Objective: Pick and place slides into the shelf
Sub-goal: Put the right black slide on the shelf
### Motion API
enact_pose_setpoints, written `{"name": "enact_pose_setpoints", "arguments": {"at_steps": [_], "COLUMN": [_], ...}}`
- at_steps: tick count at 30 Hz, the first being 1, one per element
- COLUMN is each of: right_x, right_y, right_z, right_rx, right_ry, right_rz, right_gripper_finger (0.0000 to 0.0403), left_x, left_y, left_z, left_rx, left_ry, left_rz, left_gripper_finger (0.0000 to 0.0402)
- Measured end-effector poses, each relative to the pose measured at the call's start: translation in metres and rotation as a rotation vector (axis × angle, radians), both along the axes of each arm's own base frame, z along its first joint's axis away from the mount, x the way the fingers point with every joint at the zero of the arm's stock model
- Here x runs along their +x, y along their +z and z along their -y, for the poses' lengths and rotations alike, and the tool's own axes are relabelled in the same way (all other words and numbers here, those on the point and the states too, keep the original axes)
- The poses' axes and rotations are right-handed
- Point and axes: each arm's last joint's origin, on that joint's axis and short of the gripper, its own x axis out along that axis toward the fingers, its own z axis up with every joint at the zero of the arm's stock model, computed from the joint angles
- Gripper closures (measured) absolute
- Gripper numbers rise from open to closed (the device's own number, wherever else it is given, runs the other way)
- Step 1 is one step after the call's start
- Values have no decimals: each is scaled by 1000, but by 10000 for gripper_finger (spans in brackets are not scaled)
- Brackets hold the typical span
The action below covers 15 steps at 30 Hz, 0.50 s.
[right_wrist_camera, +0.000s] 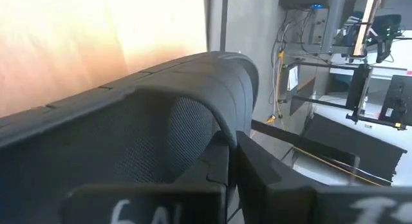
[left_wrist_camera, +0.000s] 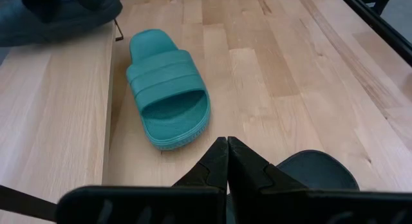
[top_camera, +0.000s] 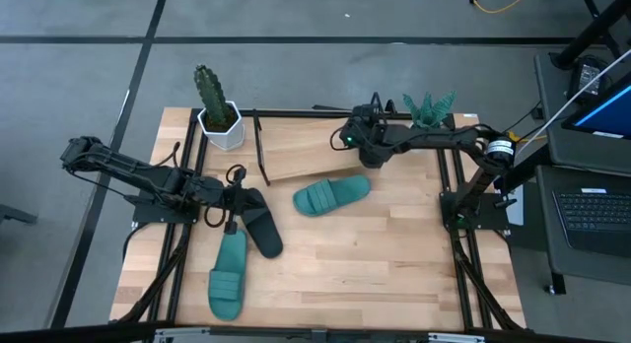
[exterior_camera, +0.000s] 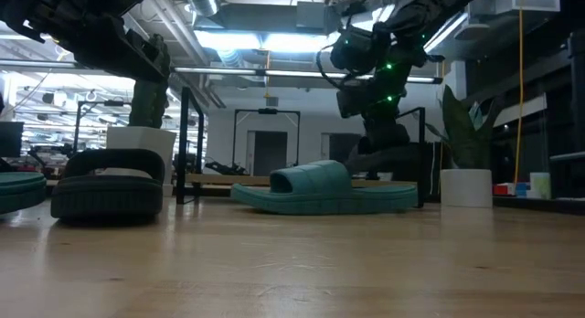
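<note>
Black slide [right_wrist_camera: 129, 121] pinched in the right tool [top_camera: 363, 146] over the shelf [top_camera: 296, 151]; orientation unclear.

Left claw [top_camera: 240, 198] closed, right claw [top_camera: 357, 136] clamped, arms outstretched
</note>
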Motion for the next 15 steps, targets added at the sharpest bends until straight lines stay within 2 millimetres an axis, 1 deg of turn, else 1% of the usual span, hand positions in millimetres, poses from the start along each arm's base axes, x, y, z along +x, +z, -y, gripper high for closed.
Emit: {"name": "enact_pose_setpoints", "arguments": {"at_steps": [5, 15], "right_x": [-2, -3], "right_y": [-9, -12], "right_z": [-1, -1], "right_rx": [-10, -12], "right_ry": [0, 0], "right_rz": [22, 21], "right_gripper_finger": [390, 390], "left_x": [0, 0], "left_y": [0, 0], "left_z": [0, 0], "left_rx": [0, 0], "left_ry": [0, 0], "left_rz": [0, 0], "left_gripper_finger": [401, 401]}}
